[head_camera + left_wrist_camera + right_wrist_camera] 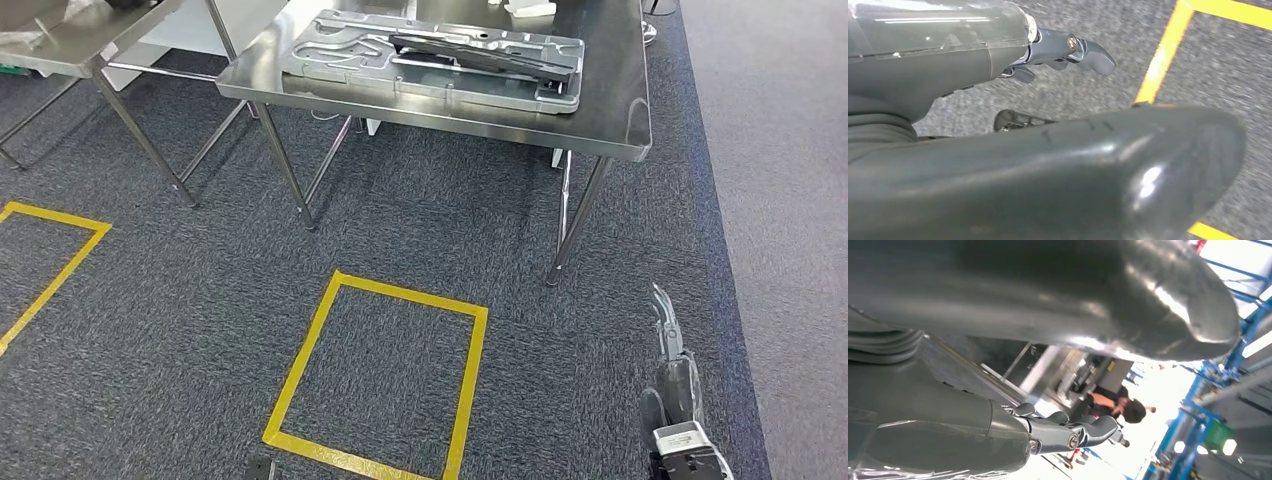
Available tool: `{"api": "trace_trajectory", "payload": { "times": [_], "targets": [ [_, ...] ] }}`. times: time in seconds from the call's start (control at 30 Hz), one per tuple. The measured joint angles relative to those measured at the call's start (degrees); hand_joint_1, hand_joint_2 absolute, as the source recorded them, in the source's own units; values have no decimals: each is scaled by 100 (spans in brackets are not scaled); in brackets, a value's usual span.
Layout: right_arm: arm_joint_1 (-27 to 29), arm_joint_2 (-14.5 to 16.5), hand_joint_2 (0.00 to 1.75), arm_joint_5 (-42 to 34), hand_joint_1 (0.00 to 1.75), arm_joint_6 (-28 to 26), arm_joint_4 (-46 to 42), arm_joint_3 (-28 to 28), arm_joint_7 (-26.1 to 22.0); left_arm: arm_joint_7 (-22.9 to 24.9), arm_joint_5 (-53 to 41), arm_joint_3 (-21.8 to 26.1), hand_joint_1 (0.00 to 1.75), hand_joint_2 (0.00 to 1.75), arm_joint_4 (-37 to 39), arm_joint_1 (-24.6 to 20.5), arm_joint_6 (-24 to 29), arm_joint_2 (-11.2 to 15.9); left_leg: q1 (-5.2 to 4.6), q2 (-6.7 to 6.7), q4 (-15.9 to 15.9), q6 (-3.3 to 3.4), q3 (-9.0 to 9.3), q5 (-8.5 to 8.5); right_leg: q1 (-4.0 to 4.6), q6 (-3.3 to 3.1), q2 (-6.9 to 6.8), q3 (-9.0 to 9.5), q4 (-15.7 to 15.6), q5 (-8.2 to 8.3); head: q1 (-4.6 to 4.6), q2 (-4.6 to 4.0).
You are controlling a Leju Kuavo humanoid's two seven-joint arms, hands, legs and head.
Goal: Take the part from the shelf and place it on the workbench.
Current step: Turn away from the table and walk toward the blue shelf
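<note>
Part (440, 58) on workbench (620, 125)

The part (437, 58), a flat grey stamped-metal panel with raised ribs and cutouts, lies flat on the steel bench (620, 125), with a darker, narrower piece resting across its top

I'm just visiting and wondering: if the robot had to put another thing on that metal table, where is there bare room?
The metal part takes up most of the table. Bare steel is left as a strip along the near edge in front of the part, and a wider patch at the table's right end, between the part and the right edge. The far side looks crowded, with a white thing there.
</note>
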Motion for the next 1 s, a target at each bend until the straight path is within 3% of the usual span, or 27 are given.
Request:
{"api": "trace_trajectory", "payload": {
  "times": [0.03, 0.1, 0.17, 0.23, 0.27, 0.33, 0.4, 0.43, 0.47, 0.5, 0.57, 0.63, 0.67, 0.73, 0.77, 0.8, 0.83, 0.9, 0.93, 0.97, 1.0],
  "targets": [
    [32, 0, 0, 2, 0, -4, -14, 7, -1, -2, -1, 0, 0, 0, 0, 1, 1, 1, 0, -2, -338, 20, 290, 134, 0, 15, 3, -73, 20, 52, 0, 0],
    [68, 0, 0, 2, 0, -10, -55, 13, -1, -10, -1, 0, 0, 0, -1, -9, -2, 1, -20, -10, -1216, 80, 943, 129, 16, 62, 8, -164, 55, 135, 0, 1],
    [78, 0, 0, -1, 0, -11, -82, 16, 3, -20, -2, -1, 0, 0, -2, -17, -18, 1, -51, -15, -1700, 139, 1240, 11, 23, 129, 4, -195, 60, 227, 0, 1],
    [87, -1, 0, -4, 0, -7, -92, 22, 22, -24, -5, -3, 0, 0, -1, -6, -44, -1, -51, -1, -1757, 208, 1184, 75, 10, 204, 8, -221, 57, 294, 0, 1],
    [95, -1, 0, -4, 0, -5, -97, 26, 34, -23, -8, -5, 0, 0, 0, -1, -60, -1, -43, 12, -1767, 255, 1132, 139, 2, 235, 18, -265, 115, 214, 1, 1],
    [112, -3, 0, -3, 0, -4, -106, 33, 52, -23, -16, -9, 0, 0, 0, 2, -87, -2, -27, 39, -1783, 329, 983, 289, -17, 285, 39, -439, 549, -262, 1, 1],
    [138, -4, 0, -2, 0, -5, -109, 43, 56, -23, -21, -19, 0, 0, 0, 5, -106, 0, -36, 42, -1768, 352, 804, 426, -21, 325, 43, -629, 1303, -789, 2, 1],
    [158, -4, 0, -2, 0, -7, -109, 48, 55, -23, -22, -30, 0, 0, 0, 8, -112, 1, -41, 43, -1752, 349, 709, 489, -21, 339, 43, -656, 1589, -866, 2, 1],
    [178, -4, 0, -2, 0, -8, -110, 52, 53, -22, -23, -43, 0, 0, 0, 12, -116, 1, -44, 43, -1728, 341, 614, 544, -21, 343, 43, -599, 1703, -809, 2, 1],
    [193, -4, 0, -2, 0, -9, -110, 57, 52, -22, -23, -58, 0, 0, 0, 14, -118, 1, -45, 43, -1695, 331, 521, 591, -21, 338, 43, -445, 1608, -666, 2, 0],
    [198, -4, 0, -2, 0, -10, -119, 69, 50, -21, -31, -85, 0, 0, 0, 15, -119, 1, -52, 40, -1610, 296, 356, 663, -13, 304, 43, 138, 878, -458, 2, 1],
    [192, -3, 0, 1, 0, -12, -132, 82, 50, -10, -47, -101, 0, 0, 0, 11, -119, 2, -64, 37, -1538, 245, 258, 719, 15, 239, 49, 611, 166, -508, -1, 1],
    [187, -2, 0, 3, 0, -10, -136, 88, 53, 6, -61, -104, 0, 0, 0, 10, -119, 3, -66, 37, -1528, 212, 239, 746, 34, 199, 52, 692, 6, -563, -2, 1],
    [171, 3, 0, 8, 0, 3, -133, 99, 73, 50, -85, -110, 0, 0, 0, 10, -119, 8, -58, 37, -1537, 138, 225, 796, 36, 105, 48, 662, -51, -520, -3, 1],
    [147, 7, 0, 8, 0, 17, -130, 105, 87, 72, -92, -114, 0, 0, 0, 11, -119, 14, -51, 31, -1508, 99, 199, 754, 31, 61, 41, 634, -60, -481, -4, 1],
    [122, 11, 0, 3, 0, 33, -126, 110, 102, 86, -93, -120, 0, 0, 0, 10, -119, 20, -52, 28, -1505, 81, 183, 600, 26, 53, 44, 602, -67, -458, -4, 1],
    [100, 17, 0, -4, 0, 49, -122, 115, 118, 94, -93, -124, 0, 0, 0, 9, -120, 28, -53, 24, -1472, 108, 159, 396, 26, 49, 44, 568, -73, -430, -3, 0],
    [75, 21, 0, -24, 0, 69, -115, 119, 138, 97, -95, -130, 0, 0, 0, 7, -122, 39, -66, 22, -1472, 232, 135, 70, 49, 56, 58, 511, -62, -396, -4, 1],
    [72, 22, 0, -34, 0, 75, -113, 121, 143, 97, -95, -131, 0, 0, 0, 9, -121, 43, -67, 16, -1472, 284, 124, 121, 56, 33, 57, 494, -63, -360, -4, 1],
    [70, 22, 0, -44, 0, 83, -110, 123, 147, 95, -94, -132, 0, 0, 0, 11, -118, 46, -65, 13, -1523, 297, 125, 337, 66, 20, 58, 479, -58, -339, -5, 1],
    [69, 22, 0, -55, 0, 93, -106, 125, 151, 94, -93, -134, 0, 0, 0, 11, -113, 48, -57, 7, -1581, 257, 126, 610, 76, 10, 59, 466, -49, -326, -4, 1]
  ]
}}
